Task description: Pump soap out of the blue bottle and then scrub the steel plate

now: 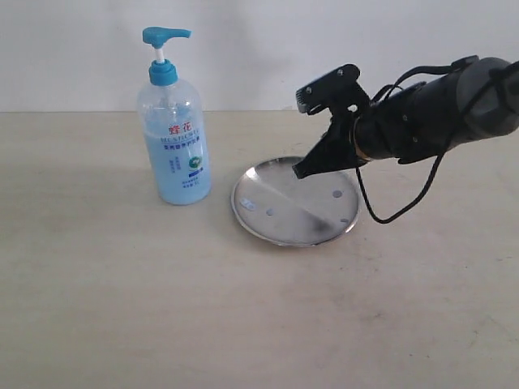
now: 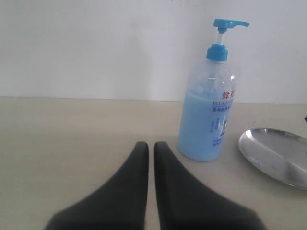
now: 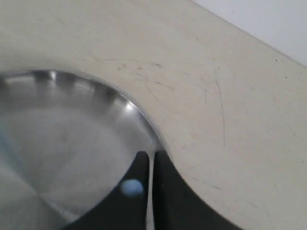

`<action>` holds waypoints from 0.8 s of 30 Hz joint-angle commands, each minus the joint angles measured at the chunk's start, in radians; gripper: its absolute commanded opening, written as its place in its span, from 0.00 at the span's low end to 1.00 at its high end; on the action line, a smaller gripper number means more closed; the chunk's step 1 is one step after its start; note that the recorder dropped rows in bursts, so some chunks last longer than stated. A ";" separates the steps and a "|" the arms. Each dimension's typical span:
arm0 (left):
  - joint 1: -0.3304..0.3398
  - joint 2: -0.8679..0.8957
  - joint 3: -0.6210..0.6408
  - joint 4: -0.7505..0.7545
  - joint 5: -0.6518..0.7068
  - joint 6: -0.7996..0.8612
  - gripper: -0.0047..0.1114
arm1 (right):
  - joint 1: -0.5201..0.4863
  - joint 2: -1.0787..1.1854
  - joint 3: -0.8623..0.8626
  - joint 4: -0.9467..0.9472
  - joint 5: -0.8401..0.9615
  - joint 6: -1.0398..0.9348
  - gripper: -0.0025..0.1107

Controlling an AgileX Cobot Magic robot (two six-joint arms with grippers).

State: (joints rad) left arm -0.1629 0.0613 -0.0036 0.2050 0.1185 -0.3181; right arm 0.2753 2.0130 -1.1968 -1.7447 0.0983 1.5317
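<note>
The right gripper (image 1: 298,170), jaws pinched together on nothing, hangs over the plate (image 1: 284,220) at its 12 o'clock rim with a pale bead, likely soap (image 3: 132,188), on one finger, so scrubbing looks to be the step in hand (contact with the steel I cannot tell). The bottle (image 1: 174,154) stands at the plate's 9 o'clock, just beside it, with the left gripper (image 2: 151,144) closed and empty near it. Next, the right tip must press down and sweep toward 6 o'clock.

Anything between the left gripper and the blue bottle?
No. In the left wrist view, only bare tabletop lies between the left gripper and the blue bottle.
</note>
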 commanded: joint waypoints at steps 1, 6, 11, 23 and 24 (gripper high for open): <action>0.002 -0.002 0.004 -0.007 -0.013 -0.004 0.07 | 0.002 0.002 0.074 0.000 -0.160 -0.116 0.02; 0.002 -0.002 0.004 -0.007 -0.013 -0.004 0.07 | 0.002 -0.119 0.159 0.000 -0.120 -0.127 0.02; 0.002 -0.002 0.004 -0.007 -0.015 -0.004 0.07 | 0.002 -0.118 0.057 0.000 -0.032 0.101 0.02; 0.002 -0.002 0.004 -0.007 -0.015 -0.004 0.07 | -0.024 -0.457 0.265 0.000 -0.318 0.163 0.02; 0.002 -0.002 0.004 -0.007 -0.015 -0.004 0.07 | -0.024 -0.529 0.303 0.000 -0.312 0.142 0.02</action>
State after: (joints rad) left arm -0.1629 0.0613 -0.0036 0.2050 0.1165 -0.3181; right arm 0.2620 1.6639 -0.9695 -1.7447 -0.2909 1.6958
